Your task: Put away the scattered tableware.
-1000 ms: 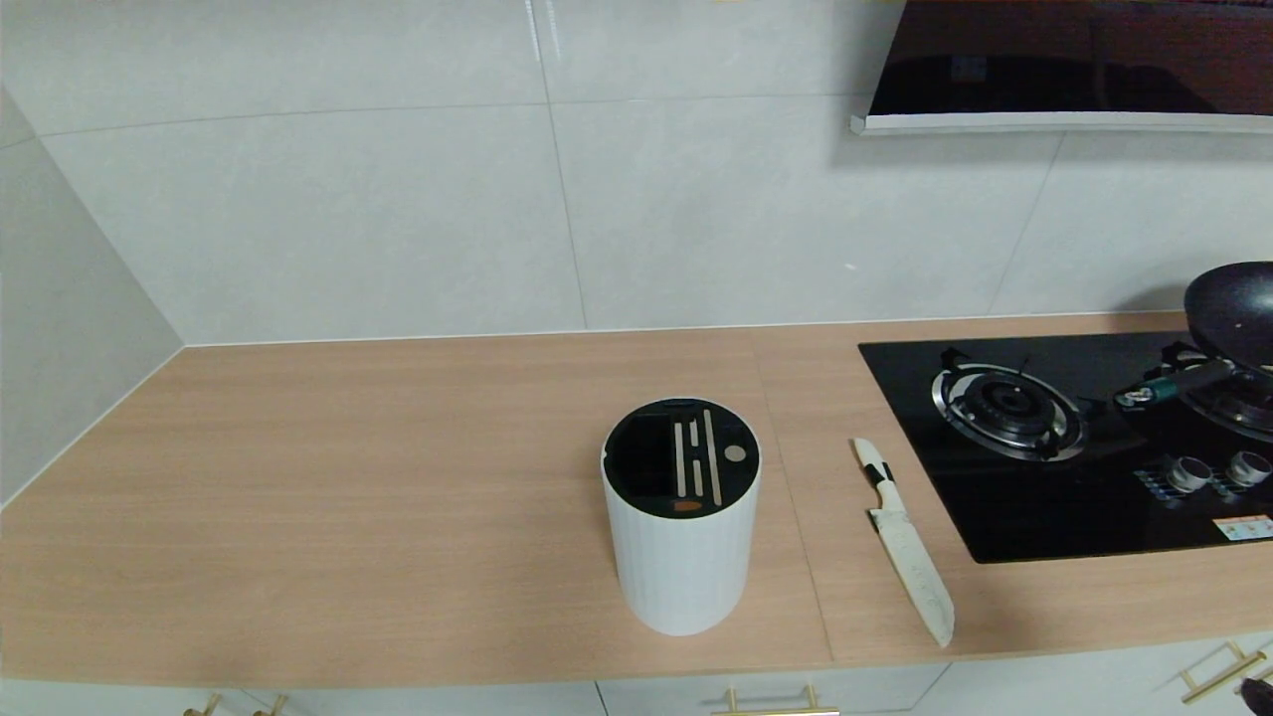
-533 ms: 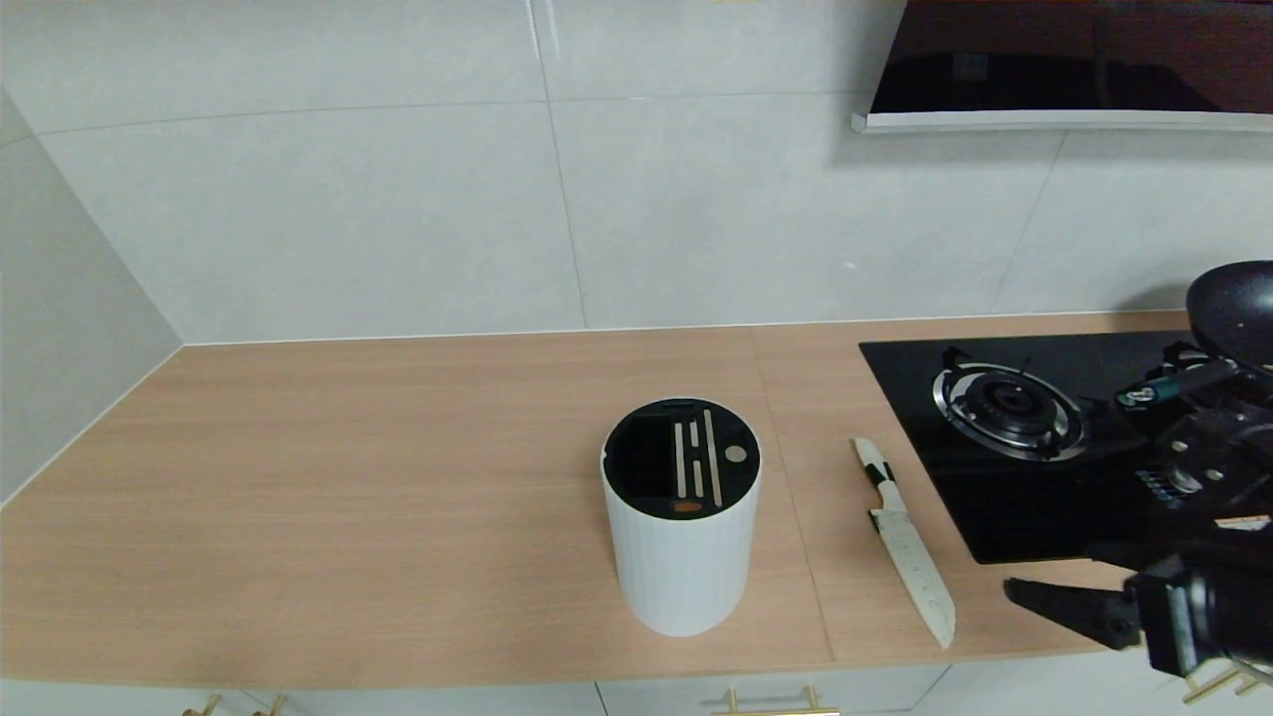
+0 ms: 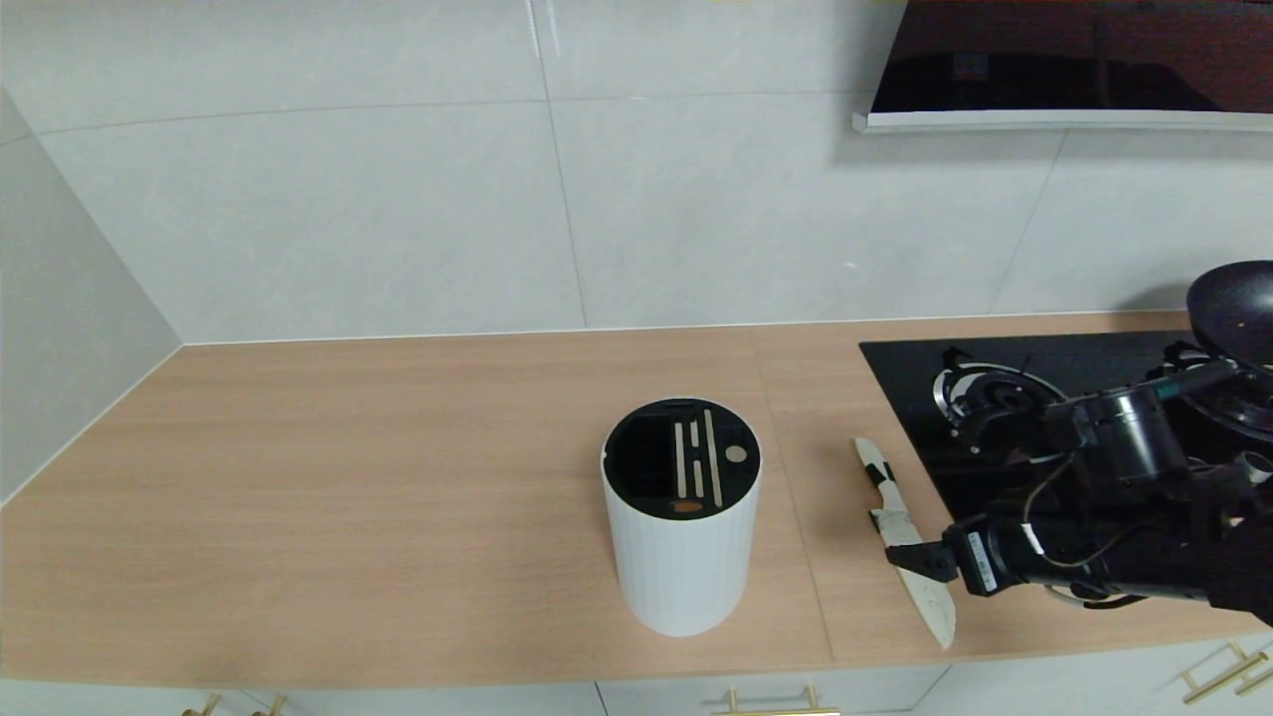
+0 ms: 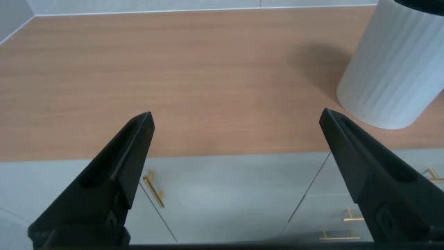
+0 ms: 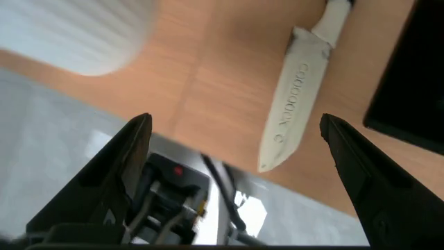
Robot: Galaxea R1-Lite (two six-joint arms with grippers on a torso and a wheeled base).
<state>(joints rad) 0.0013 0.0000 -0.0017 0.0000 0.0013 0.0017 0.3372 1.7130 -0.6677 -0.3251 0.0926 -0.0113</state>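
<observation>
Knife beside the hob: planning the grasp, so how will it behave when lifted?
The knife looks stiff and thin, lying flat on the counter, so probably hard to get under. Its smooth blade may slide if pushed.

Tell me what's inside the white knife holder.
Nothing sticks out of the knife holder: its black top shows a wide dark opening, narrow slots and a round hole, all without handles. The depths of the openings are dark, so small contents cannot be ruled out.

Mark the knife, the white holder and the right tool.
knife [image 5: 291,104], right wrist view, middle of the blade.
white holder [image 3: 681,557], head view, ribbed side wall.
right tool [image 5: 234,125], right wrist view, midway between its open fingertips.
</observation>
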